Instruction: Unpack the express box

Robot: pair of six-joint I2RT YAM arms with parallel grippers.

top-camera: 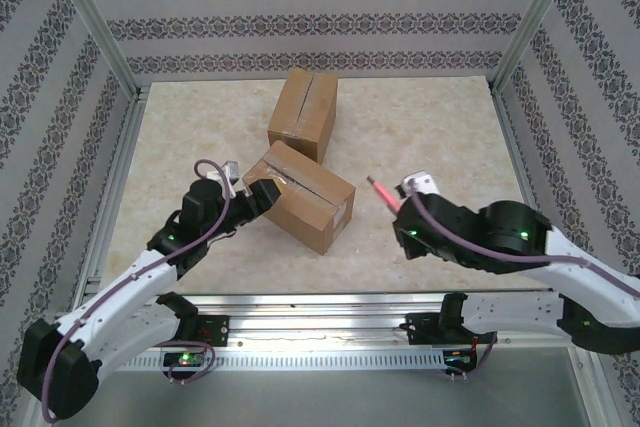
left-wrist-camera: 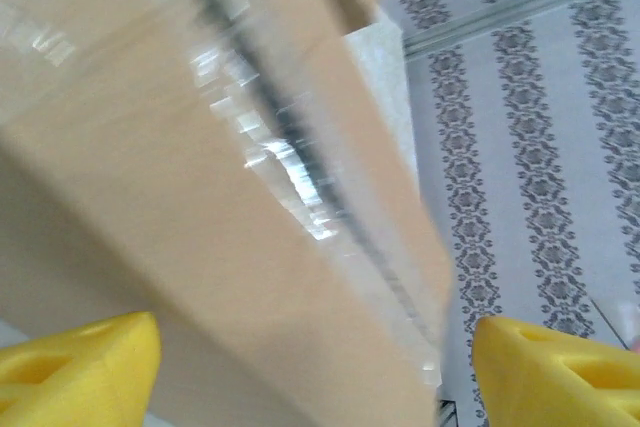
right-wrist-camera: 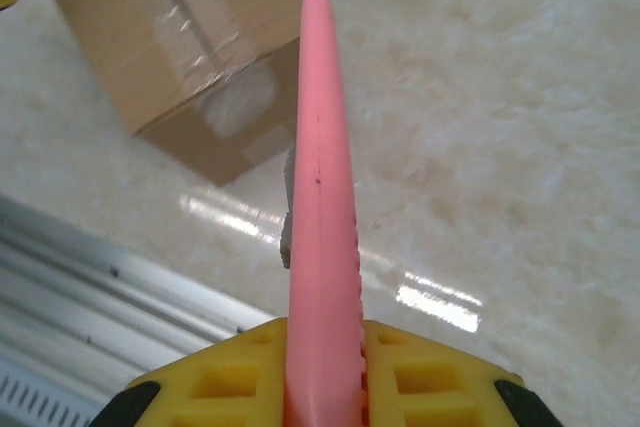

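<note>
Straddling near box (top-camera: 305, 202) (taped): left end effector (top-camera: 262, 190)

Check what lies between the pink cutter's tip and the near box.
Nothing but bare table lies between the cutter and the near box, as the top view shows.

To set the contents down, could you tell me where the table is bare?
Bare: the table right of both boxes, up to the right rail; also the far-left corner beside the far box. Crowded: around the near box, at the left claw.
</note>
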